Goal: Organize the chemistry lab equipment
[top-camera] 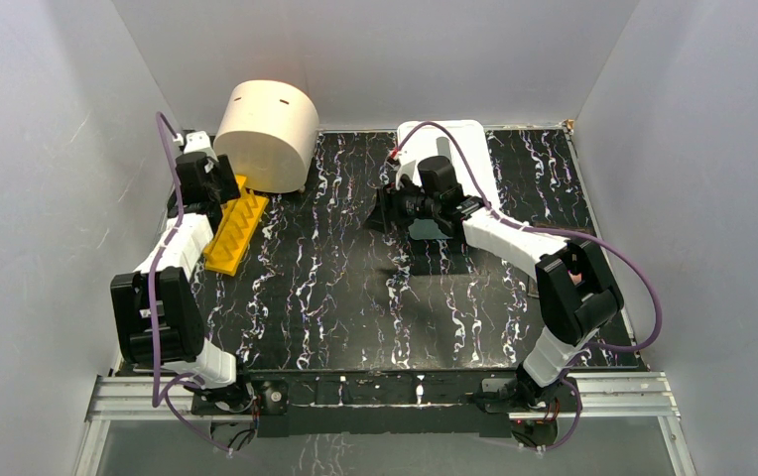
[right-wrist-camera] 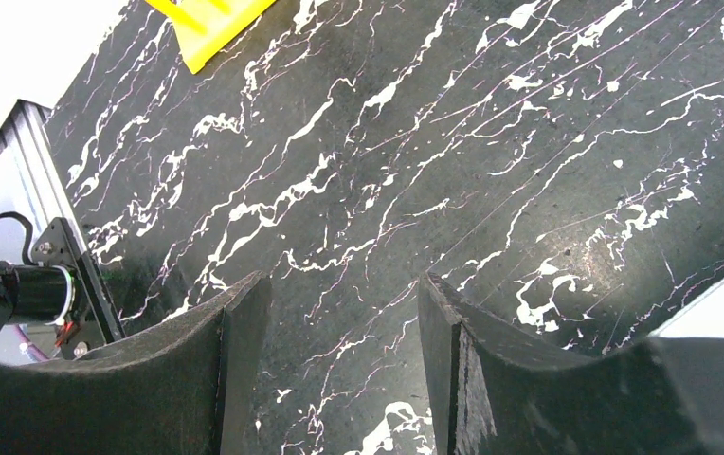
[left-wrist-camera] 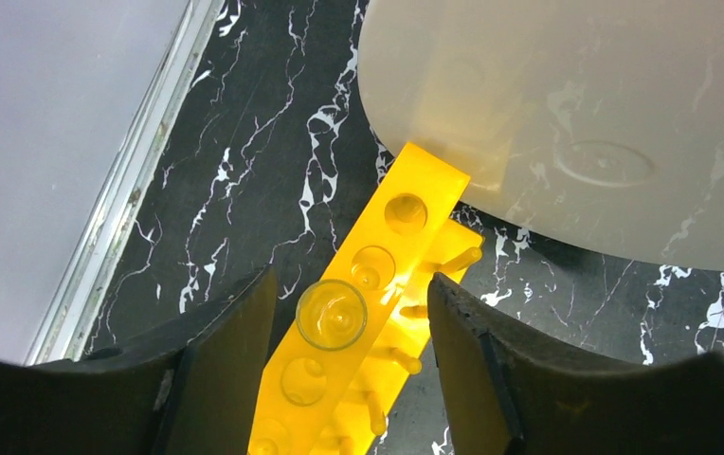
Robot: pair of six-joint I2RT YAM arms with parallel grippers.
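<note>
**Yellow holed rack [left-wrist-camera: 425, 175] sits under the left arm, with a tube between open fingers**

At the far left of the counter [left-wrist-camera: 244, 142] the rack lies with its long axis running away from the arm bases and tilted a little to the right. Its far end reaches the edge of the cream cylinder [left-wrist-camera: 567, 123]. We cannot tell whether the two touch.

A clear tube [left-wrist-camera: 332, 315] stands upright in one of the rack's holes. The left fingers [left-wrist-camera: 230, 360] are spread either side of it, with a gap showing on both sides, so they grip nothing. The line of holes runs up through the gap between them, slanting to the right. We judge that lifting straight up would clear the tube, while any sideways drift would knock it.

The right fingers [right-wrist-camera: 235, 370] are also apart and empty, over bare counter well apart from the rack. Only a corner of the rack shows in their view, so the left arm is plainly the nearer one.
</note>
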